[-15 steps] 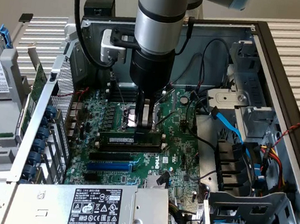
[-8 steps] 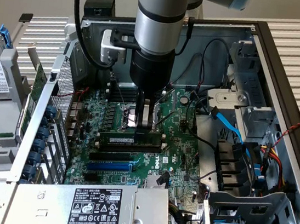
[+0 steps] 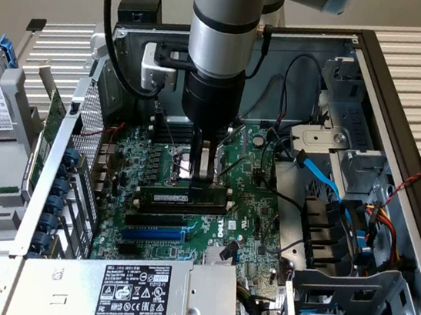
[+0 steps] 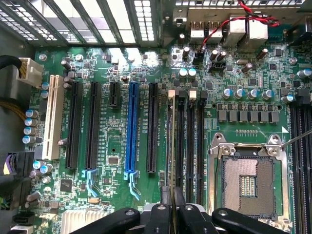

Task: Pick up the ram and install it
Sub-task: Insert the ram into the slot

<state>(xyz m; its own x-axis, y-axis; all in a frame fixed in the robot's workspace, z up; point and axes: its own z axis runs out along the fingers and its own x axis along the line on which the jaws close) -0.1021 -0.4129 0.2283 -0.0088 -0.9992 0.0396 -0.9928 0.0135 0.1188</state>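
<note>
The ram (image 3: 178,198) is a thin dark-green stick with a small white sticker. It stands on edge along the black memory slots (image 4: 190,141), beside the CPU socket (image 4: 248,183) on the motherboard. In the wrist view the ram (image 4: 170,141) appears edge-on, lined up with the slot furthest from the socket. My gripper (image 3: 206,180) comes straight down from above and is shut on the ram's upper edge near one end. Its fingers (image 4: 178,199) pinch the board from both sides. I cannot tell whether the ram is fully seated.
The blue expansion slot (image 4: 130,131) and black slots lie beside the memory slots. The open computer case (image 3: 399,136) walls in the board. A power supply (image 3: 131,291) sits at the front, with drive cages and blue and black cables (image 3: 324,180) on the exterior view's right.
</note>
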